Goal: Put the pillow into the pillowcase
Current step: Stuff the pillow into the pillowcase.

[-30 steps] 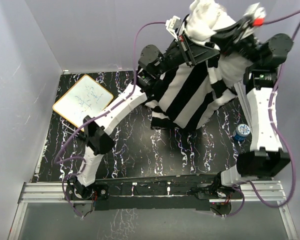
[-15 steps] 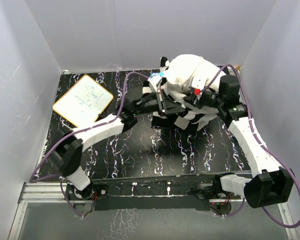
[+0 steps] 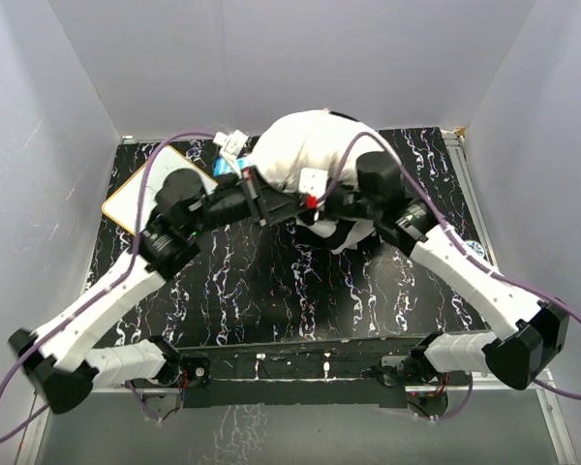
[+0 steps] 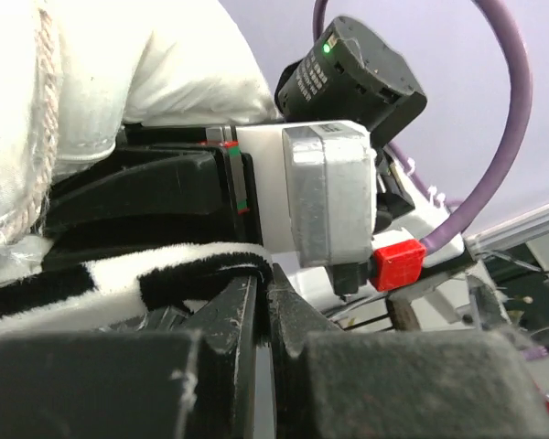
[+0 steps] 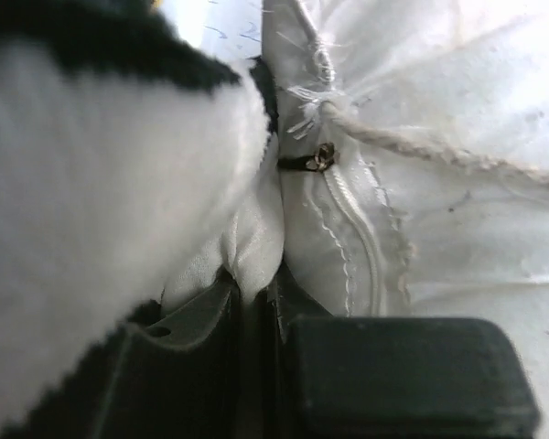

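The pillow (image 3: 305, 145) is a plump white cushion, bulging into a rounded mound at the far middle of the counter (image 3: 271, 291). Up close, its plain fabric (image 5: 421, 201) shows a corded seam and a small metal zipper pull. The pillowcase (image 3: 341, 235) is a soft cloth with wide black and white stripes. From above it is mostly hidden, with only a crumpled bit showing at the pillow's near edge. In the left wrist view a striped edge (image 4: 119, 274) runs just under the white bulk (image 4: 165, 64). In the right wrist view the fuzzy striped cloth (image 5: 101, 165) presses against the pillow's seam. How far the pillow sits inside cannot be told.
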Robot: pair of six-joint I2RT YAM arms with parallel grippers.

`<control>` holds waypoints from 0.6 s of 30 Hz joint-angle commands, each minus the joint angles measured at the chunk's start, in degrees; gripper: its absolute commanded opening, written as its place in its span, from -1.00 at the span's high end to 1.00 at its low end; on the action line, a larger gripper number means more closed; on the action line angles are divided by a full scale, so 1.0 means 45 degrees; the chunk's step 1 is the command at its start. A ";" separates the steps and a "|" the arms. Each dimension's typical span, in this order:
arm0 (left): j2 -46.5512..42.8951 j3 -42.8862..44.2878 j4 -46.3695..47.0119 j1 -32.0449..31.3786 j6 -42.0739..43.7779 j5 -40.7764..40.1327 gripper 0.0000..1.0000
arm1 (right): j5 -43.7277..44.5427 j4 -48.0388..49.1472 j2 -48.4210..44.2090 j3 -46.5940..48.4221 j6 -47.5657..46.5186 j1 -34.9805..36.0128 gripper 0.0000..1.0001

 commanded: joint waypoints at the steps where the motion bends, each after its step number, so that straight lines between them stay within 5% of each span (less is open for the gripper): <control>1: -0.3906 0.0078 -0.0852 -0.0343 0.0604 0.0334 1.00 | 0.2638 -0.3629 0.1444 -0.2388 0.0813 0.1263 0.84; 8: -0.6959 -0.2283 -0.4566 -0.0345 0.0495 -0.2154 1.00 | 0.4039 -0.4534 0.0320 -0.5288 -0.0435 0.1263 0.84; 15: -0.4818 -0.6305 0.1367 -0.0357 -0.2551 0.1384 1.00 | 0.3718 -0.6543 -0.0829 -0.5784 -0.1559 0.1274 0.84; 18: -0.4499 -0.6175 0.0712 -0.0360 -0.1968 0.1434 1.00 | 0.3883 -0.6364 -0.0955 -0.6075 -0.1474 0.1281 0.84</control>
